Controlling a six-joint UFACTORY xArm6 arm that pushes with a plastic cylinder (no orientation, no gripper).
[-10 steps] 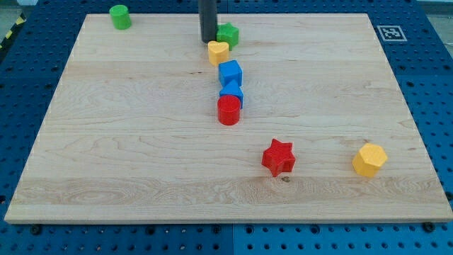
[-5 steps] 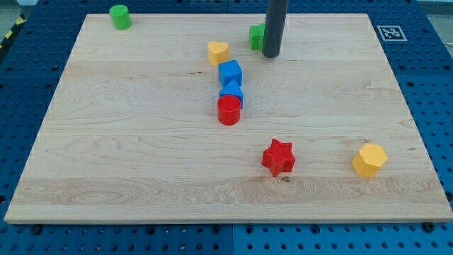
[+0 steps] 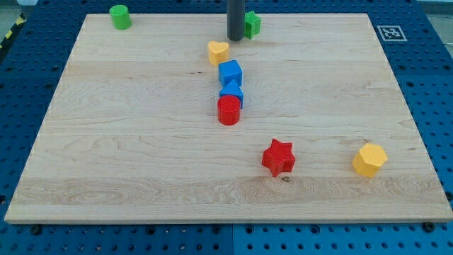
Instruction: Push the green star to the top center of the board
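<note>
The green star [image 3: 252, 24] lies near the top edge of the wooden board [image 3: 127, 142], a little right of centre, partly hidden behind the rod. My tip [image 3: 235, 38] rests on the board just left of the star, touching or almost touching its left side.
A yellow heart [image 3: 218, 52] lies just below-left of my tip. Below it stand a blue cube [image 3: 230, 72], a second blue block [image 3: 231, 92] and a red cylinder [image 3: 228, 110] in a column. A green cylinder [image 3: 120, 16] sits top left, a red star [image 3: 278, 157] and a yellow hexagon [image 3: 369, 159] bottom right.
The green star has moved right and up toward the top edge. My tip swung from the star's left to its right, and is now back on its left.
</note>
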